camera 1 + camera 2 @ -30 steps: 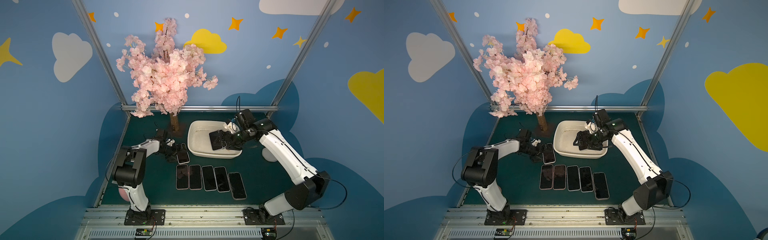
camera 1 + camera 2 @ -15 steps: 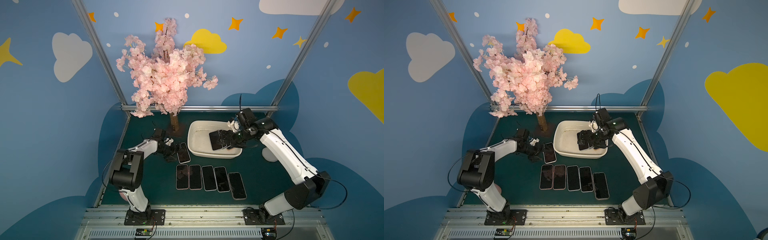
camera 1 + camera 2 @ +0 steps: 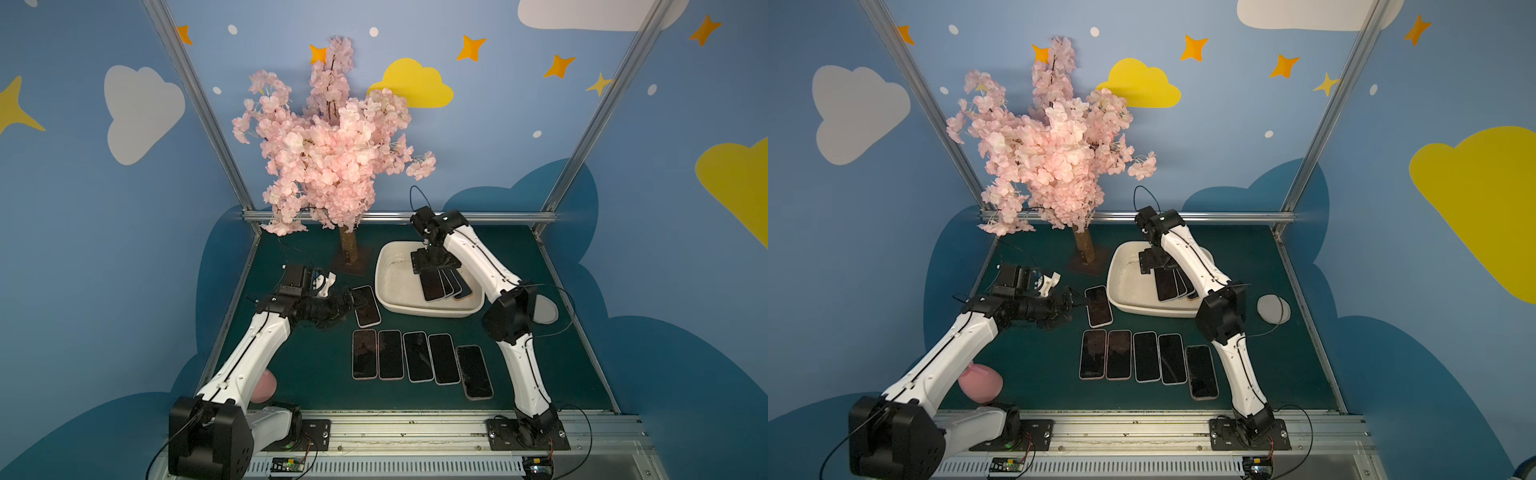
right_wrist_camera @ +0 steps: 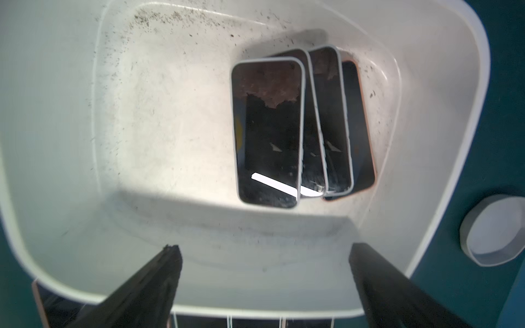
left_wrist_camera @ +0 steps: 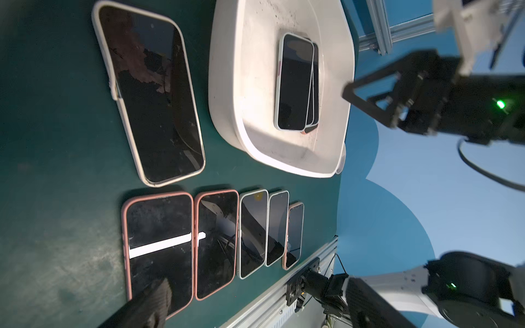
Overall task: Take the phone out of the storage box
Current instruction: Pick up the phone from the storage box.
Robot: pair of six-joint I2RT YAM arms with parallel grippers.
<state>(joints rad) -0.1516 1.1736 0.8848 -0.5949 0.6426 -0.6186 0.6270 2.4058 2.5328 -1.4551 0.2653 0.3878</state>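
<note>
**Right tool held open above the phones in the storage box**

Four phones are seen fanned in the storage box (image 3: 428, 312), each covered in part by the one above; only the top phone (image 4: 268, 133) is shown whole. The far end of the stack is hidden in both top views by the right tool (image 3: 434, 266), which is held above the box with its jaws spread wide and nothing between them. Of the left tool (image 3: 348, 301) both fingers are caught in the left wrist view, cut off at the frame edge; the tool is held wide open and empty, just beside a lone phone (image 3: 366, 306) on the table (image 3: 299, 374). A grey disc (image 3: 546, 311) lies in plain view to the right of the right arm; a pink object (image 3: 980, 388) behind the left arm cannot be made out. Since a second ago the right wrist is brought to the far rim with the tool turned downward, and the left arm is folded lower
</note>
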